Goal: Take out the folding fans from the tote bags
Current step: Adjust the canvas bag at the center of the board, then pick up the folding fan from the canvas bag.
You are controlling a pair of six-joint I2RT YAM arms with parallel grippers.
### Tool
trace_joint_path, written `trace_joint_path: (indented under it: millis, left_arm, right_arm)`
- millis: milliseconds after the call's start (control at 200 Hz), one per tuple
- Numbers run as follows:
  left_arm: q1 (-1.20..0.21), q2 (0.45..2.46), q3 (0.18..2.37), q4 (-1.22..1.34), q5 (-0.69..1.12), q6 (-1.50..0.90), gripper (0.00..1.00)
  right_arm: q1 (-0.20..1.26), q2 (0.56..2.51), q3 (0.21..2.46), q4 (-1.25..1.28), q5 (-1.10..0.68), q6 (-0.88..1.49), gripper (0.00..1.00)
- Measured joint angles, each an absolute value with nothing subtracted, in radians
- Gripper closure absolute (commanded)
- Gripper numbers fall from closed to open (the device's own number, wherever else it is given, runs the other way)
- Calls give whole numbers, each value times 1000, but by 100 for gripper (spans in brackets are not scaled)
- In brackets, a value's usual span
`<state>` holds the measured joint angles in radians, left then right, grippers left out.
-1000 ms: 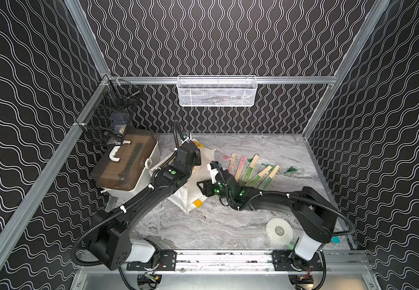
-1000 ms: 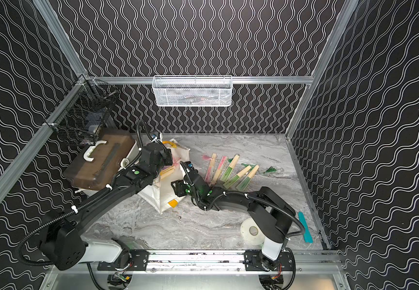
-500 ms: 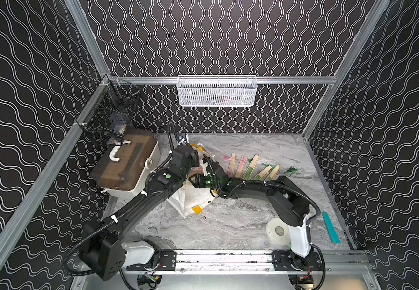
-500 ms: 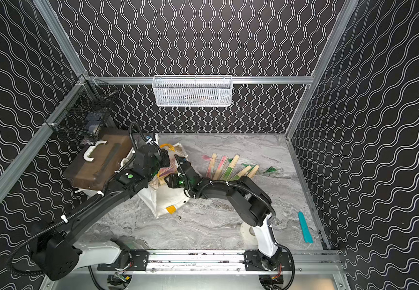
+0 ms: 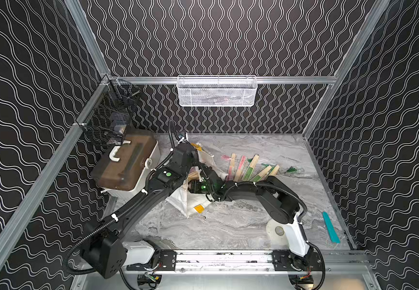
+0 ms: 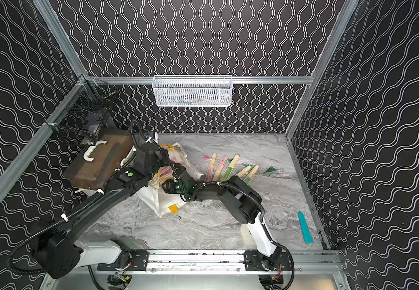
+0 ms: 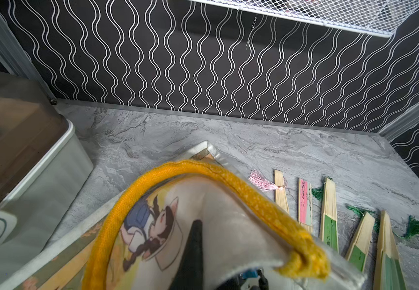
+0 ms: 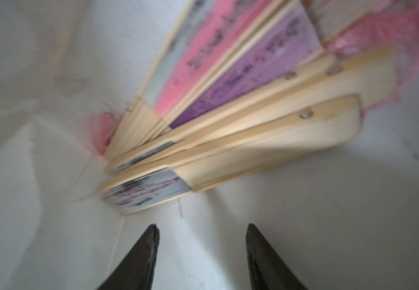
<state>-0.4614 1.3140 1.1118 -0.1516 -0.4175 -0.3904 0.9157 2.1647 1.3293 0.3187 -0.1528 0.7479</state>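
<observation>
**Right gripper (image 8: 202,234) inside tote bag (image 5: 188,203), left gripper (image 7: 195,232) pinching it**

Your left gripper's jaws are closed on the tote bag's white fabric wall, just under the yellow handle (image 7: 231,179). Only one black finger shows in the left wrist view. The tote bag rests on the table (image 5: 228,226), its wall held up, beside the brown-lidded white box (image 5: 125,165).

Your right gripper is inside the bag. Its jaws are apart with nothing between them, and the tips are close to the white lining. Just ahead of them a bundle of folding fans (image 8: 228,120) sits in the bag's corner. It shows pink, purple and black-white paper, bamboo ribs and a pink tassel. That view is blurred.

In both top views five more fans (image 5: 251,167) lie in a row on the table outside the bag, with pink and green tassels. Their near ends are by the right arm.

A teal strip (image 5: 330,228) lies near the table's right edge. A white tape roll (image 5: 272,234) sits partly behind the right arm's base.
</observation>
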Motion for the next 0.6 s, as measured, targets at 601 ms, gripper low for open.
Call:
trace_joint_path:
  millis: [601]
  left_arm:
    - [-461,1234,1070,-160,-369,-428,100]
  right_arm:
    - [819,2288,1431,453,-356,1044,30]
